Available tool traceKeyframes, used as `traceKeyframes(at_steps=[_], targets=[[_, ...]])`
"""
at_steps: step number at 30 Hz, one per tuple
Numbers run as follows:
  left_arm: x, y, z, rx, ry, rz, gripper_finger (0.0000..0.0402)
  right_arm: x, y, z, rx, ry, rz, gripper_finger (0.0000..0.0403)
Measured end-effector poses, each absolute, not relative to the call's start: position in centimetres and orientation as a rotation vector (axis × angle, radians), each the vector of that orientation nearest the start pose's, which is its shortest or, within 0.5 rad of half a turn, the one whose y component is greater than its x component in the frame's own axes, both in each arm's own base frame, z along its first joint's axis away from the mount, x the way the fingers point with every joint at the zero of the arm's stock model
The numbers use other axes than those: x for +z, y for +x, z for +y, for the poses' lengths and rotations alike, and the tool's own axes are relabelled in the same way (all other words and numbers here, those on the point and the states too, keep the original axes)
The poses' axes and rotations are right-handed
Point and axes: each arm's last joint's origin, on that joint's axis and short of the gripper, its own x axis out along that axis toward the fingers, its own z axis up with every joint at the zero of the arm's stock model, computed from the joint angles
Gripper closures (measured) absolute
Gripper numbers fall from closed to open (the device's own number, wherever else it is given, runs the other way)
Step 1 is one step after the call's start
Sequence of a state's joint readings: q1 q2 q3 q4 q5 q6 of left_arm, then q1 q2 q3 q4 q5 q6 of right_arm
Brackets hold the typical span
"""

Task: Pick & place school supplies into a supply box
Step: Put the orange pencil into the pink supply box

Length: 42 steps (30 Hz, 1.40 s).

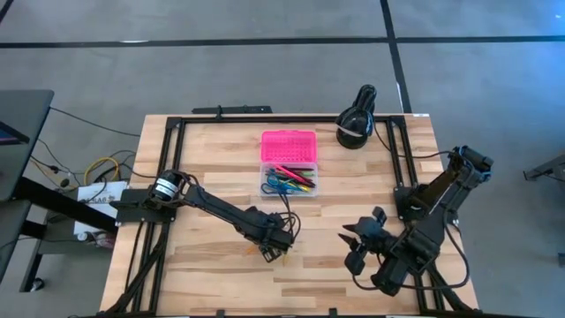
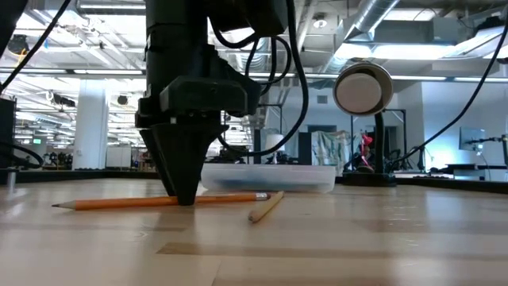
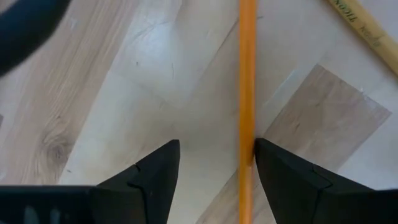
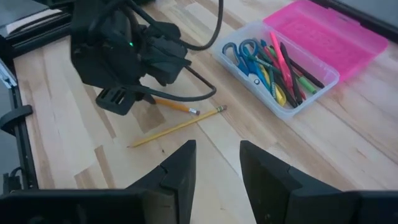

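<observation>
The supply box stands open near the table's far middle. Its pink lid (image 1: 289, 145) lies flat on the far side, and its clear base (image 1: 289, 180) holds scissors, pens and markers (image 4: 273, 65). Two pencils lie flat on the table nearer than the box: an orange one (image 2: 127, 202) and a paler one (image 2: 266, 206). My left gripper (image 3: 217, 155) points straight down over the orange pencil (image 3: 247, 74). It is open, with a finger on either side of the shaft and its tips at the tabletop (image 2: 184, 199). My right gripper (image 4: 217, 165) is open and waits near the right front. My left gripper comes from above with its fingers across the orange pencil's shaft (image 3: 247, 146), which lies flat on the table. The shaft runs close along the inner side of one finger (image 3: 273, 168), with a wide gap to the other. I cannot tell whether that finger touches it.
A black round device (image 1: 356, 119) stands at the table's far right, its round face visible behind the box in the low view (image 2: 363, 89). Black frame rails run along the table's left and right sides. Bare wood lies between the two grippers and along the near edge.
</observation>
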<state>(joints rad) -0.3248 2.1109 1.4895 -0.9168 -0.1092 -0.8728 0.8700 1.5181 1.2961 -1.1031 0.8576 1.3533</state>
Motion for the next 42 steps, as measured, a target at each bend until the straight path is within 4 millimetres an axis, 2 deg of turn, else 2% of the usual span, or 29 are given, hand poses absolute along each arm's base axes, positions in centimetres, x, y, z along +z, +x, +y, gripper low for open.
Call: traceKeyframes(at_steps=[12,20,27,38,42], targets=[[14.0,37.5,-12.3,0.452,-0.367,1.432,0.0194,28.6,22.4,18.3,-0.451,0.317,0.807,0.0286],[13.9,37.7,-12.3,0.425,-0.369,1.413,0.0199,28.9,24.4,17.1,-0.399,0.326,0.812,0.0286],[13.9,37.9,-12.4,0.394,-0.364,1.408,0.0268,28.9,25.1,16.4,-0.407,0.331,0.807,0.0286],[13.9,37.8,-12.5,0.338,-0.334,1.437,0.0385,29.0,25.1,16.4,-0.42,0.326,0.781,0.0286],[13.9,37.6,-12.4,0.327,-0.301,1.465,0.0391,29.0,25.1,16.4,-0.417,0.33,0.778,0.0286]])
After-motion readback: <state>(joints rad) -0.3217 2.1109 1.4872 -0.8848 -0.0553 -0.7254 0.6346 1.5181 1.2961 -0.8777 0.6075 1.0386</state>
